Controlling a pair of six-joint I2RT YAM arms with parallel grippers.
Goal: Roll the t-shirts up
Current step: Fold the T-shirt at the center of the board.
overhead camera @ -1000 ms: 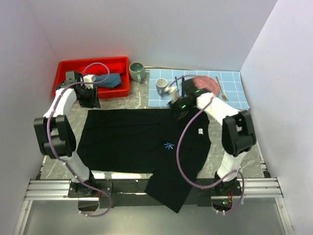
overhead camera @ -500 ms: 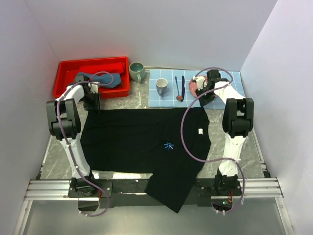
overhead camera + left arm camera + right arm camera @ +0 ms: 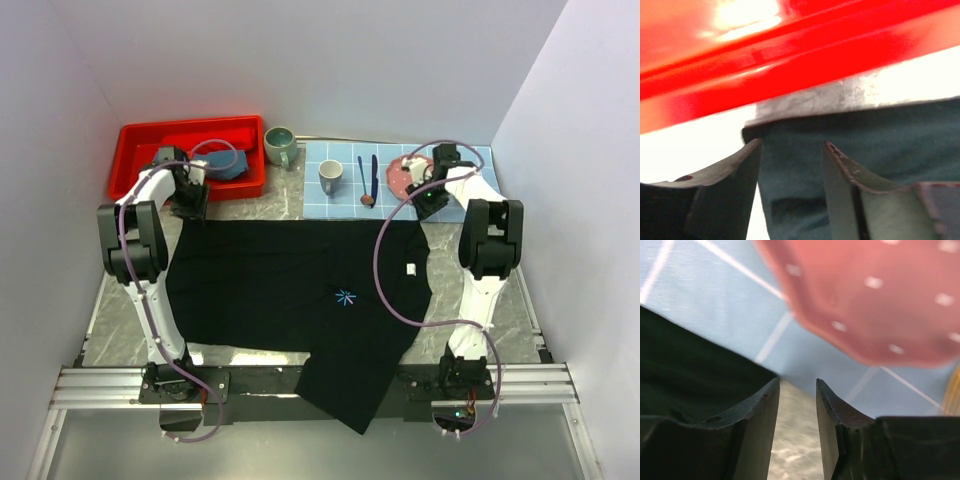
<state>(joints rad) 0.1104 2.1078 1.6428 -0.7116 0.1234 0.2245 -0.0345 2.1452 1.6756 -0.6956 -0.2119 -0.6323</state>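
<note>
One slate-blue t-shirt (image 3: 226,166) already lies rolled in the red tray (image 3: 190,125); left gripper (image 3: 190,205), jaws apart, straddles the black t-shirt's (image 3: 290,280) far-left corner, still flat on the bench (image 3: 118,320); right gripper (image 3: 430,203) spread, empty, at its far-right corner

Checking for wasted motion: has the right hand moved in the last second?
Yes. The right hand swung rightward, from beside the white mug to beside the pink plate.
</note>
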